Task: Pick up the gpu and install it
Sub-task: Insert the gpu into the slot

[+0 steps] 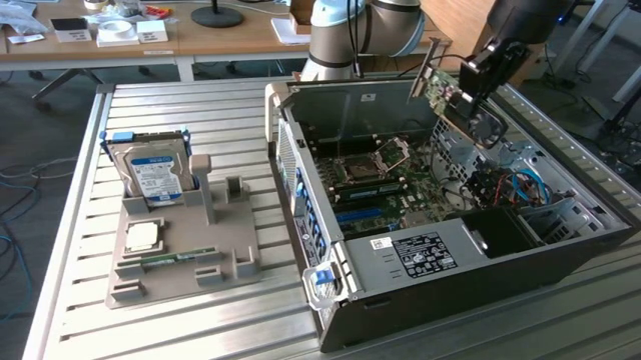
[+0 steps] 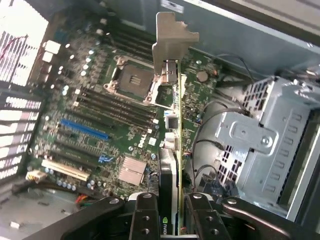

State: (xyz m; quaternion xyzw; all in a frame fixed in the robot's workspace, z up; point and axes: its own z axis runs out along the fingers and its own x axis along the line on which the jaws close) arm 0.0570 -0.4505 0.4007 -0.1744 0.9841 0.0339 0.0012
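Above the open computer case, your jaws pinch the gpu edge-on, its near end hidden between them, clear of the motherboard. The case lies on a slatted metal desk. Beside it, a grey tray holds a hard drive.

Arm raised from base at exterior view's top, wrist bent downward at exterior view's right. Gripper pointed straight down. Fingers clamped on graphics card, one on each face; card held edge-on, projected straight out past fingertips.
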